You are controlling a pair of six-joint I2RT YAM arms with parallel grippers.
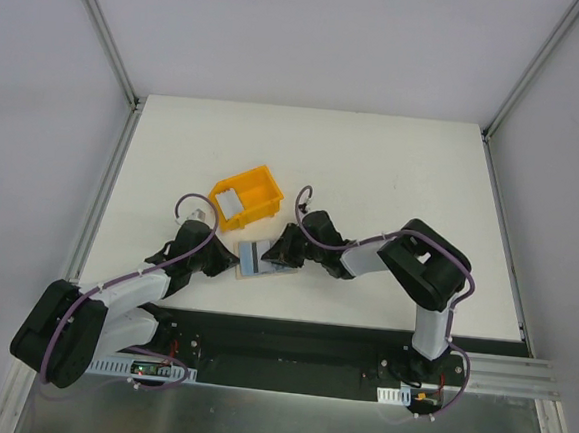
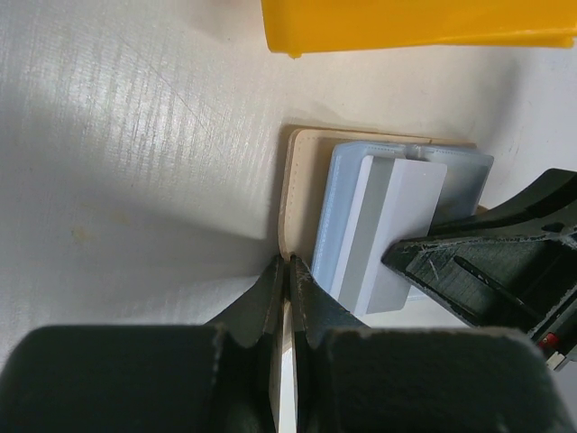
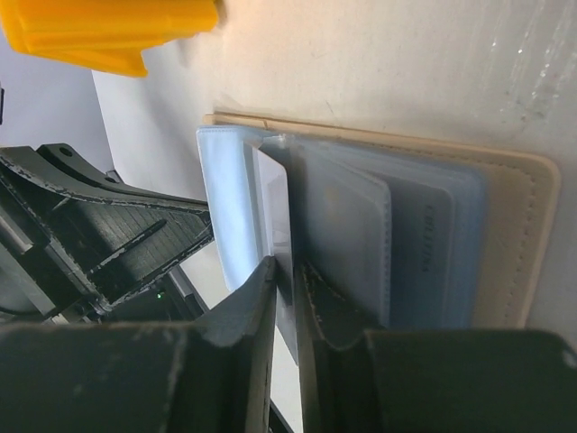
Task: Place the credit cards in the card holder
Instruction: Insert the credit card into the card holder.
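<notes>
Across the top view, a white table (image 1: 373, 173) between grey walls. From 7 o'clock, the left arm (image 1: 113, 298), stretched low toward the middle. From 4 o'clock, the right arm (image 1: 421, 272), folded at the elbow and reaching back to meet it.

At 9 o'clock of the table's centre, a yellow bin (image 1: 265, 187), set askew, with one pale bin card (image 1: 229, 204) lying inside.

At 6 o'clock of the bin, near it but not touching, the card holder (image 1: 251, 259). Open and flat on the table, beige cover down and bluish clear sleeves (image 3: 361, 216) facing up. Flanked in the top view by both tools: the left gripper (image 2: 288, 266) at its 9 o'clock, the right gripper (image 3: 287, 266) at its 3 o'clock.

Left gripper: fingers pressed together on the holder's beige rim about midway along one side, pinching that thin edge, with only a pale sliver between the pads.

Right gripper: fingers closed on the pinched card (image 3: 273, 194), a thin whitish credit card. Held on edge above the sleeves, with its far end down among them at the holder's 9 o'clock side in the right wrist view. Inside a pocket or merely between two sleeves: cannot tell.

Smallest of all, a sleeved card (image 3: 431, 244) already behind clear plastic toward 3 o'clock in the same view, with printed lettering too blurred to read.
</notes>
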